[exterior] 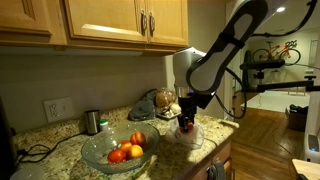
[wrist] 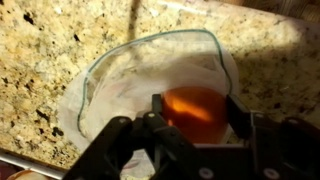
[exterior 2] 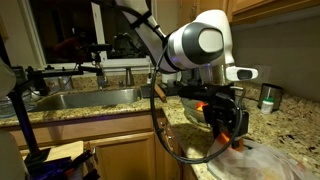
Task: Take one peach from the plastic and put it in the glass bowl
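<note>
With the fingers [wrist: 157, 106] closed on the peach [wrist: 196, 106] over the plastic bag [wrist: 108, 88] on the worktop [wrist: 40, 60], we judged a centred, gentle squeeze best before releasing it into the bag.

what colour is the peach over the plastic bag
Orange, reddish in places; the peach shows best in the wrist view.
</note>
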